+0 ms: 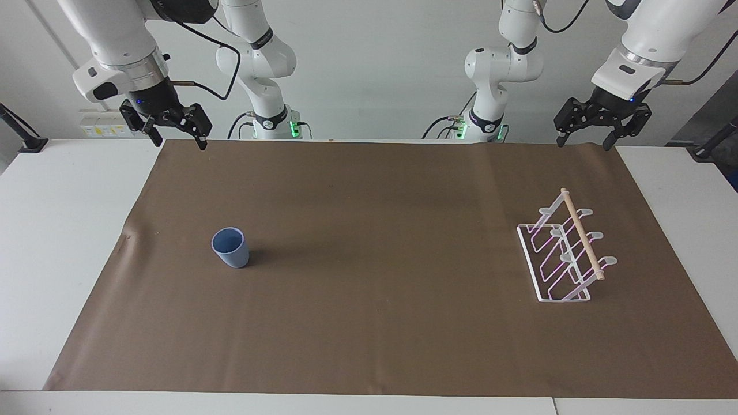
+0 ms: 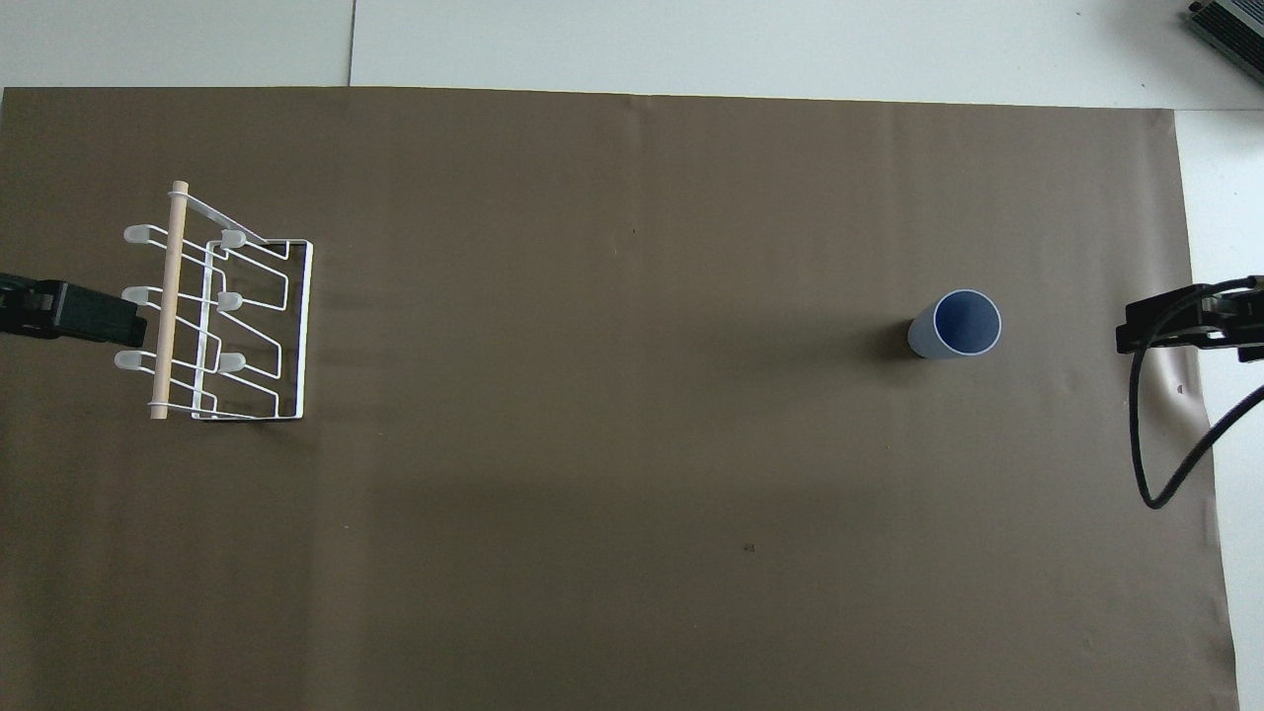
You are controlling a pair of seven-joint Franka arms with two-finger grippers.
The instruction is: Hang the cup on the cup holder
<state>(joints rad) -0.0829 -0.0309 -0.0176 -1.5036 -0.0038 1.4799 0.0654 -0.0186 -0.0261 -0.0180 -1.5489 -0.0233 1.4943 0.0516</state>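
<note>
Both arms wait raised at opposite ends of the large brown paper sheet (image 1: 369, 323) covering the white table (image 1: 52, 242). The right gripper (image 1: 179, 140) hangs there with fingers spread wide, holding nothing; the left gripper (image 1: 583, 140) likewise, over the sheet's other end. Between them on the sheet, the small light-blue tapered cup (image 1: 231, 247) stands upright toward the right arm's end, well apart from the white wire cup holder with its wooden dowel (image 1: 568, 248) toward the left arm's end.
</note>
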